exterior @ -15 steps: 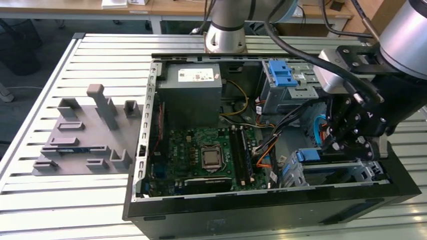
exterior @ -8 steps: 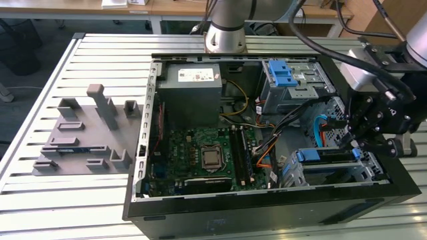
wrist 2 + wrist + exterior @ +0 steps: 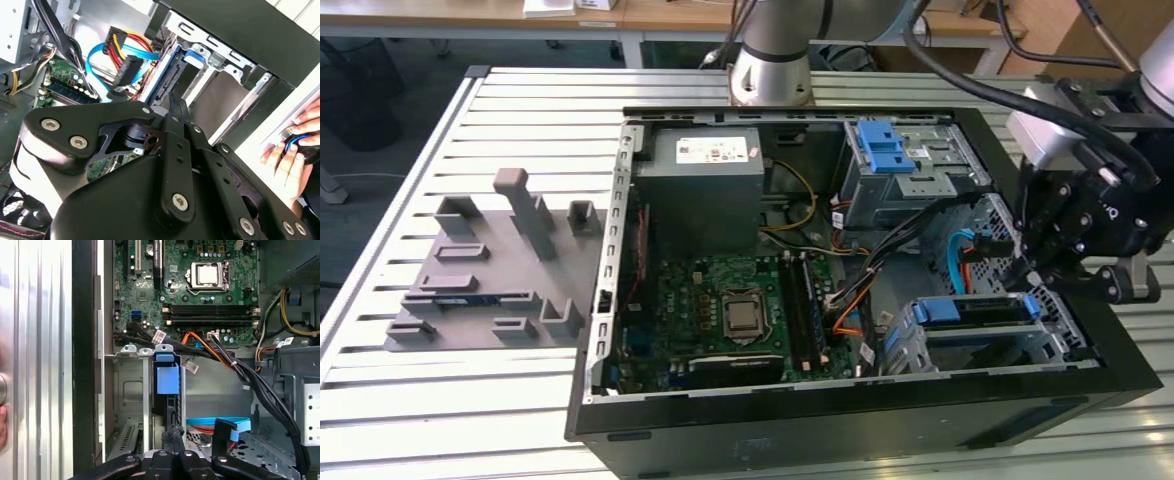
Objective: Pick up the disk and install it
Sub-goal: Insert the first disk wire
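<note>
Disk (image 3: 970,312) in cage (image 3: 987,350), lower right of exterior view. Gripper (image 3: 1047,278) jaws look clenched, empty, at disk's end. Risk: skewed push jams rails; blue cable (image 3: 217,422) close by, may snag.

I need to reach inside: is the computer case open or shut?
Open: in the exterior view the case lies with its upper side uncovered, and the motherboard inside is exposed.

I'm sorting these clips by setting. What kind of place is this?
Probably a robotics lab or test workshop: an opened desktop computer lies on a slatted metal table, a robot arm stands beside it, and office desks stand behind.
</note>
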Robot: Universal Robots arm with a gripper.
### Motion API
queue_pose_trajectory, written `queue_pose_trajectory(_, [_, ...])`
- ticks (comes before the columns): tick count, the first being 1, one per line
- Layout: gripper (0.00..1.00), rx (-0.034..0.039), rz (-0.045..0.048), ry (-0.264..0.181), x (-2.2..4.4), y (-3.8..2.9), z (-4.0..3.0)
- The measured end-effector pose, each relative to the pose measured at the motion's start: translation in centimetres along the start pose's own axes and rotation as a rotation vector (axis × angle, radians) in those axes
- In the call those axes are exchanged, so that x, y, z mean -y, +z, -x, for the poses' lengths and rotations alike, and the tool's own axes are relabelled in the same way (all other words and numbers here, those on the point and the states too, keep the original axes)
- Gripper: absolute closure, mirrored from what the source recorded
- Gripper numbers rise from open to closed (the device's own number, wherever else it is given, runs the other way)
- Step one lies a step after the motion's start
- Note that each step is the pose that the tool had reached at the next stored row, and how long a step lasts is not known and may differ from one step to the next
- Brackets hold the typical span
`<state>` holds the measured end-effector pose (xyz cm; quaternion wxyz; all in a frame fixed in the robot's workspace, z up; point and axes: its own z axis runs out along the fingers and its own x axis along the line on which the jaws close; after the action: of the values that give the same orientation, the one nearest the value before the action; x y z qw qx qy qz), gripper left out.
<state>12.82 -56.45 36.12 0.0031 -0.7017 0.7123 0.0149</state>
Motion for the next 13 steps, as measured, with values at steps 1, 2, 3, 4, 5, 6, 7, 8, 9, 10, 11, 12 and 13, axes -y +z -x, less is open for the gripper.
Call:
queue_pose_trajectory(1, [0.89,-0.0001,0.0000,0.000,0.00,-0.04,0.17])
queue_pose_trajectory(2, [0.89,0.0001,-0.0001,0.000,-0.01,-0.07,0.36])
queue_pose_trajectory(3, [0.89,0.0001,0.0000,0.000,-0.01,-0.08,0.58])
queue_pose_trajectory(4, [0.89,0.0001,-0.0001,0.000,0.00,-0.08,0.84])
queue_pose_trajectory(5, [0.89,-0.0002,-0.0001,0.000,0.03,-0.09,1.07])
queue_pose_trajectory(6, [0.89,0.0000,-0.0001,0.000,0.08,-0.08,1.27])
queue_pose_trajectory(7, [0.89,0.0001,-0.0001,0.000,0.12,-0.07,1.43])
queue_pose_trajectory(8, [0.89,0.0000,-0.0001,0.000,0.17,-0.07,1.56])
queue_pose_trajectory(9, [0.89,0.0001,-0.0001,0.000,0.23,-0.06,1.66])
queue_pose_trajectory(10, [0.89,0.0001,-0.0001,0.000,0.29,-0.07,1.75])
queue_pose_trajectory(11, [0.89,0.0001,-0.0001,0.000,0.35,-0.06,1.82])
queue_pose_trajectory(12, [0.89,0.0001,-0.0001,0.000,0.41,-0.06,1.90])
queue_pose_trajectory(13, [0.89,0.0000,-0.0001,0.000,0.47,-0.06,1.96])
